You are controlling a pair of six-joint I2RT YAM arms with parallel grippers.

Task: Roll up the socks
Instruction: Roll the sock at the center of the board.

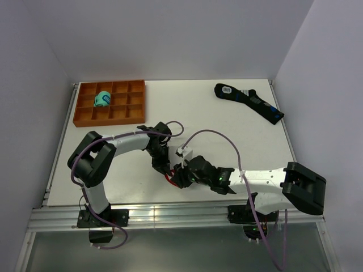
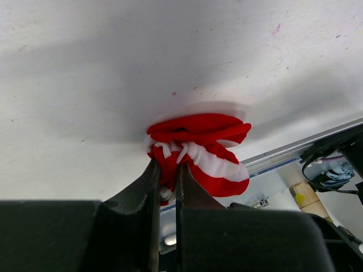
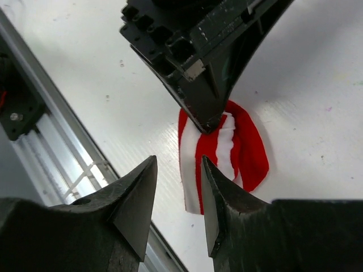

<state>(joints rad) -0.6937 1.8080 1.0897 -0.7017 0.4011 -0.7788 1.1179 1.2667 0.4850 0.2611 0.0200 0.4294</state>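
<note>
The socks (image 2: pixel 198 152) are a bunched red and white striped bundle lying on the white table close to its near edge. My left gripper (image 2: pixel 166 168) is shut on the bundle's left side, with fabric pinched between its dark fingers. In the right wrist view the socks (image 3: pixel 227 148) are bunched at the left gripper's fingertips (image 3: pixel 205 116), which pinch them. My right gripper (image 3: pixel 178 165) stands open just short of the socks with nothing between its fingers. From above, both grippers meet at the table's front middle, and only a sliver of the red socks (image 1: pixel 169 179) shows.
An orange compartment tray (image 1: pixel 121 113) sits at the back left, holding a teal sock bundle (image 1: pixel 102 100). A long black sock (image 1: pixel 249 102) with whitish-grey patches lies at the back right. The metal rail of the table's near edge (image 3: pixel 57 133) runs right beside the socks.
</note>
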